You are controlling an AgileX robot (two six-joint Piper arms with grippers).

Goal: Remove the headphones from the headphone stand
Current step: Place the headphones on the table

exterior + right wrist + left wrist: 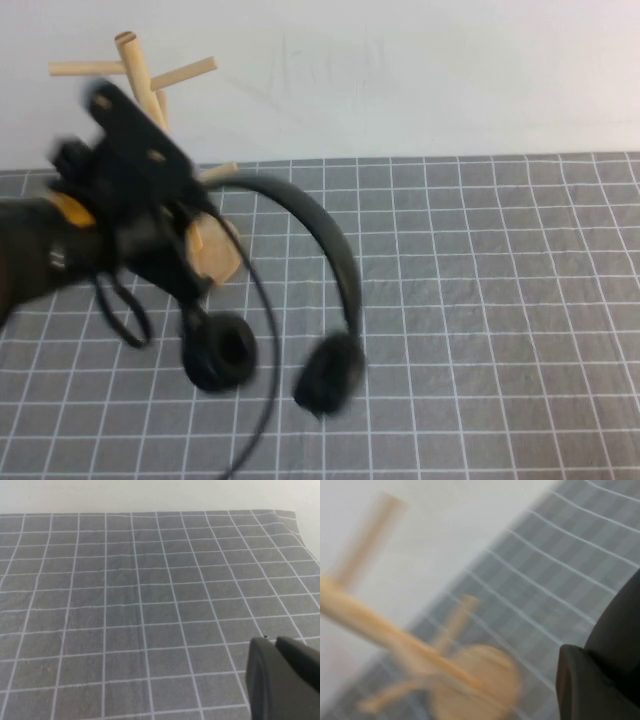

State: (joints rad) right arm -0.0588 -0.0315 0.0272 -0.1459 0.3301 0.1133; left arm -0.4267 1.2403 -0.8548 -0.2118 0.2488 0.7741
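left gripper holds headphones before headphone stand.

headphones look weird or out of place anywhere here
Yes: the headphones are off the headphone stand, hanging from the left gripper over the mat, both ear cups dangling. The right gripper is over bare mat.

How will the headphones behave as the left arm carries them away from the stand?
Likely swingy: the headphones hang from the left gripper, ear cups dangling low, so they may sway. The thin headband probably flexes. The headphone stand looks light on its small base and could tip if snagged. The right gripper sits over bare mat.
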